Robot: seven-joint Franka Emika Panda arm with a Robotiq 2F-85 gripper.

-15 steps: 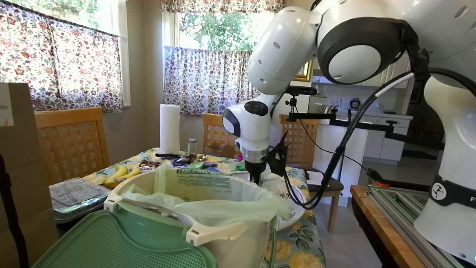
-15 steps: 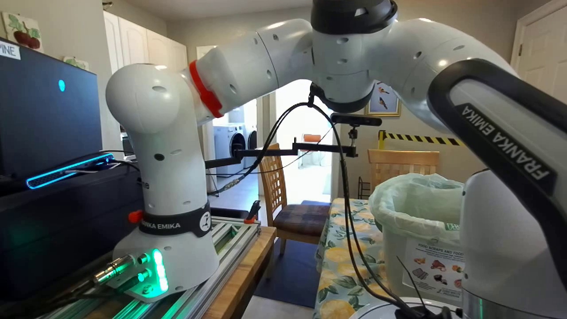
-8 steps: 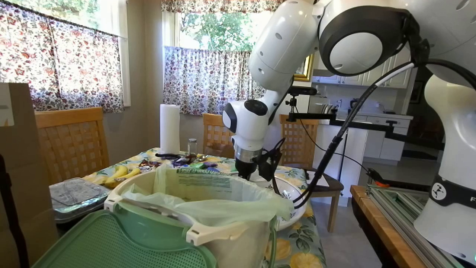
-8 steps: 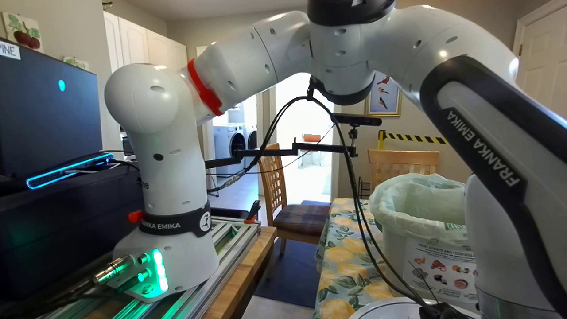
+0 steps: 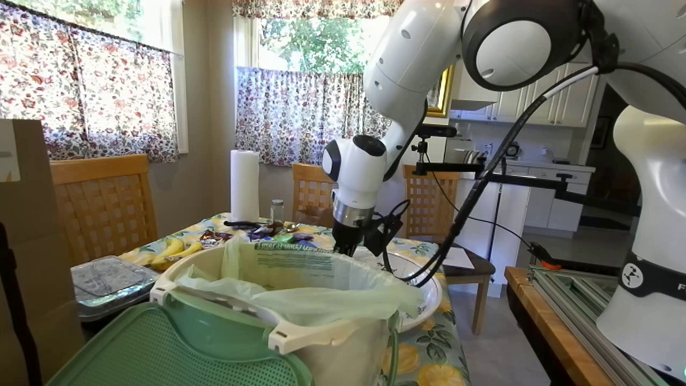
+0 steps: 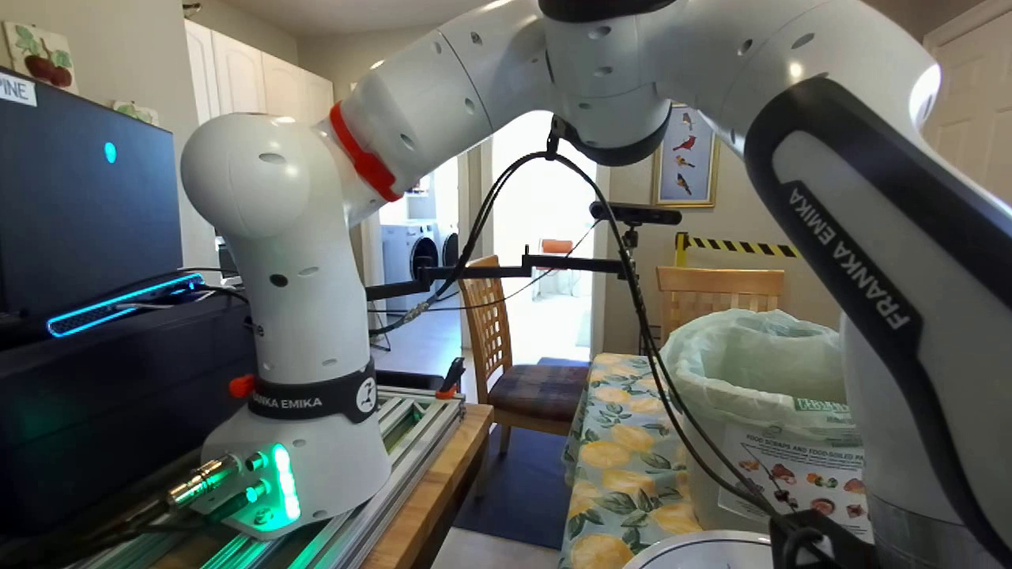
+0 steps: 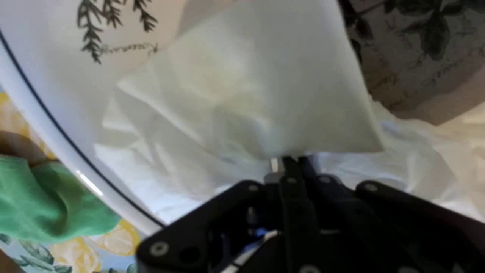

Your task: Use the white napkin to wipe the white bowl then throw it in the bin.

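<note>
White napkin [image 7: 257, 94], pinched between the jaws, rumpled around their tips, over white bowl [image 7: 53, 57]

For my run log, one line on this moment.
black gripper: shut | held: crumpled white napkin | over: round white patterned bowl | pending: pale plastic bin drop

The gripper [image 5: 345, 249] has moved farther from the base [image 5: 643, 321], baring more of the bowl [image 5: 434, 298] in an exterior view. The elbow [image 5: 513, 53] sits higher
</note>
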